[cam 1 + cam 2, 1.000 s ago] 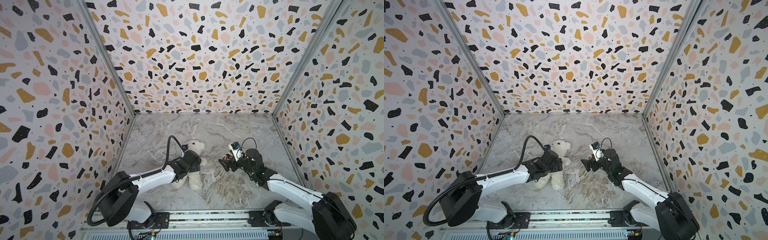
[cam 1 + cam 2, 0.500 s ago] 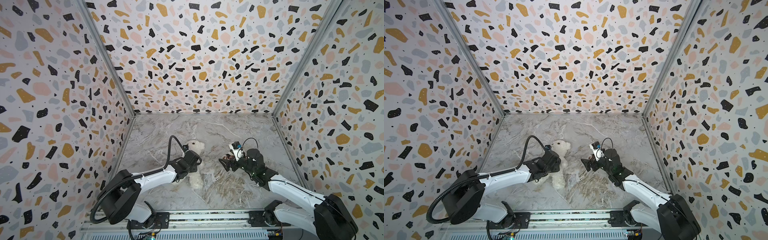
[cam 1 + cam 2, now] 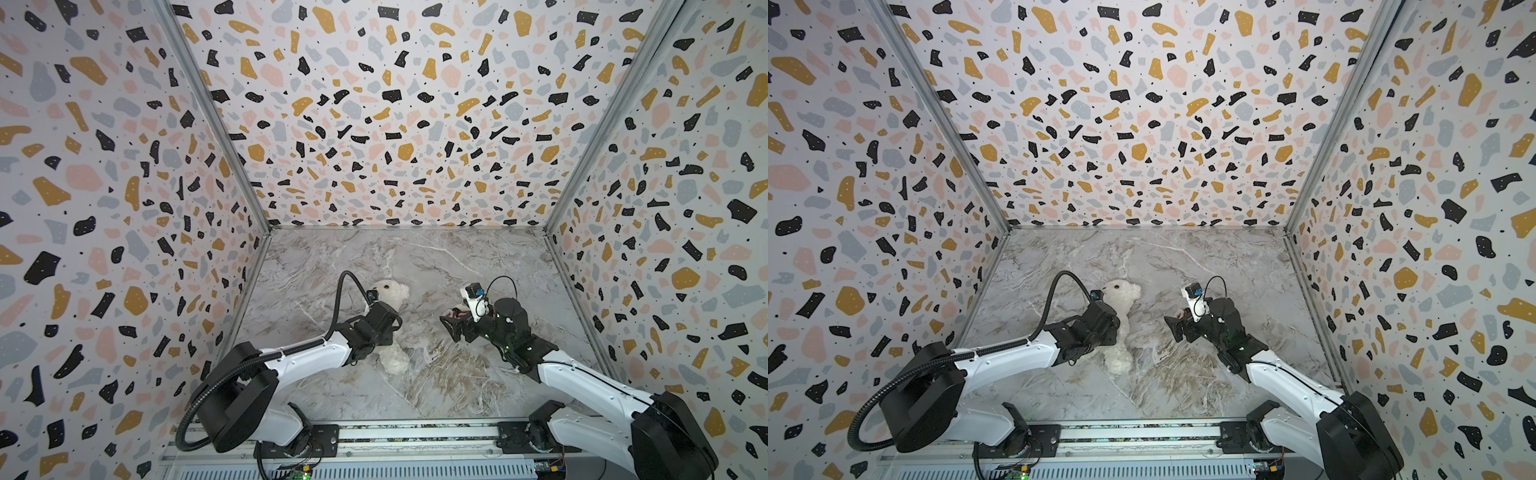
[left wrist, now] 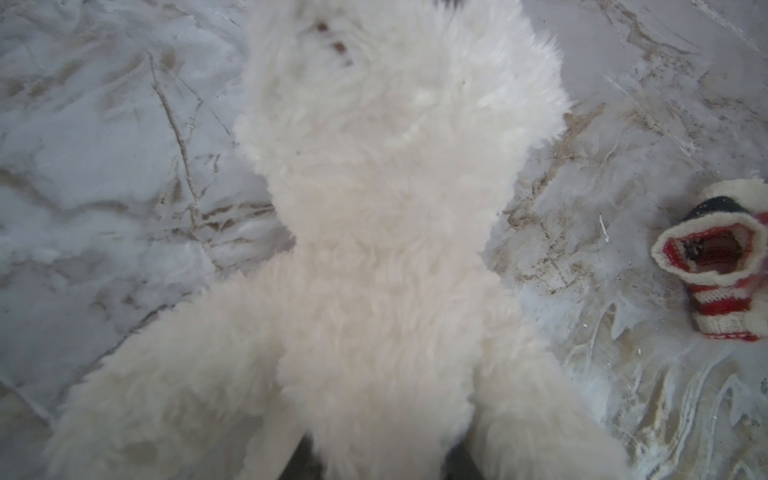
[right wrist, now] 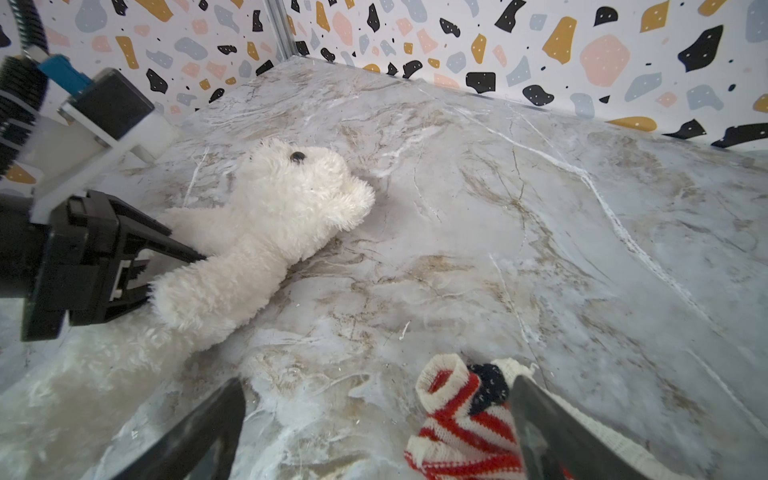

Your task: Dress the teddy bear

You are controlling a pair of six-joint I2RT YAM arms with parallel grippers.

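The teddy bear [image 5: 270, 216] lies on its back on the bench [image 3: 415, 257], near the striped sweater [image 5: 461, 419] but apart from it. It looks light and squashy, best gripped at the trunk, where the left tool [image 5: 172, 274] pinches its fur. The right tool [image 5: 378, 386] is spread wide, held above the empty sweater.

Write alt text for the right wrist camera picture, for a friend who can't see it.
A fluffy white bear lies on a marble table, its middle clasped by the left gripper. Nearest the camera, a red-and-white striped sweater lies beyond the two wide-apart fingers of the right gripper, partly hidden by one of them. Speckled walls stand behind.
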